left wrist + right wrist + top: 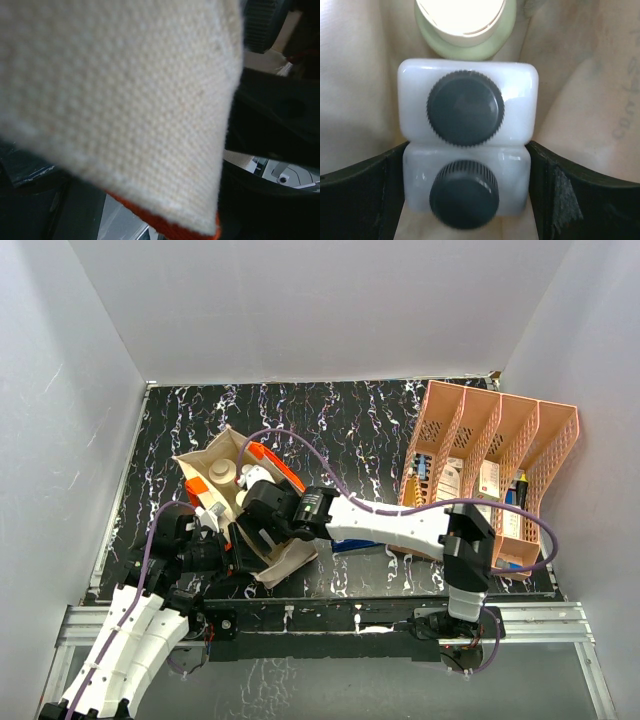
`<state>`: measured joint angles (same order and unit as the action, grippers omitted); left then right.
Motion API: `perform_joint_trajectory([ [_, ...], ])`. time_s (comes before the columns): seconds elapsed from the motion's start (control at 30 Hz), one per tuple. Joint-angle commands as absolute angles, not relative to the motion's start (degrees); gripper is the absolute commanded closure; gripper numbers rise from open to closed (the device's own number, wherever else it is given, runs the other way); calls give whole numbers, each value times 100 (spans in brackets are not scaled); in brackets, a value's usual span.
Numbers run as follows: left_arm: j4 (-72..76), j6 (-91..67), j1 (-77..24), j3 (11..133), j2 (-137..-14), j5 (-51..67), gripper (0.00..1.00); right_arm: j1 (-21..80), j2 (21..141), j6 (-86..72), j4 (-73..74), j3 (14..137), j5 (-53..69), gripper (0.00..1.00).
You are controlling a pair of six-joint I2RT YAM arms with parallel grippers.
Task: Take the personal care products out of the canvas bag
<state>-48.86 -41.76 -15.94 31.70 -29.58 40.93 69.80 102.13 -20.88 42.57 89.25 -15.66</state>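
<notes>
- Personal care products first: a white squarish bottle with a black ribbed cap (465, 185) sits between the fingers (355, 195) of my right gripper (465, 172). The jaws are still wide open and closing on its sides, so I read it as not yet gripped.
- Touching it, deeper in the bag, stands a second white squarish black-capped bottle (467, 105). Beyond that is a pale cylinder bottle (462, 30) with a bright top.
- All three are inside the beige canvas bag (215, 455), with its cloth walls close around them. The right gripper reaches into the bag's mouth from the bag's right side.
- My left gripper (205, 540) is at the bag's near-left edge. Its camera is filled with beige weave and an orange hem, so I cannot tell whether those jaws are pinching cloth.
- Step in hand, as I judge it: one bottle is about to be taken hold of and not yet lifted, and I see none lying outside the bag.
- Once the jaws have closed, the next move calls for a straight pull out through the bag's mouth. It must not drag the neighbouring bottle or snag cloth. Then comes a set-down on the black marbled table (340, 420) beside the bag.
</notes>
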Motion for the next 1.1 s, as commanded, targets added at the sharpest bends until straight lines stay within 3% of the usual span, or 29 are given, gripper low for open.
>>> perform_joint_trajectory([
  [0.0,-5237,-4070,-1609,3156,-3003,4130,35,7000,10561,-2155,4599,9224,-1854,13],
  [0.27,-5231,-4005,-1612,3146,-3041,4119,35,7031,10775,-2301,4792,9281,-1879,13],
  [0.57,-5241,-3952,-1609,3204,-3136,4057,35,7040,10446,-2277,4645,9404,-1881,57],
  [0.83,-5206,-3949,-1614,3380,-3257,3942,34,7040,10044,-2347,4559,9667,-1658,89],
  [1.07,-5225,-3945,-1609,3442,-3248,3902,33,7040,9616,-2601,4682,9886,-1620,92],
])
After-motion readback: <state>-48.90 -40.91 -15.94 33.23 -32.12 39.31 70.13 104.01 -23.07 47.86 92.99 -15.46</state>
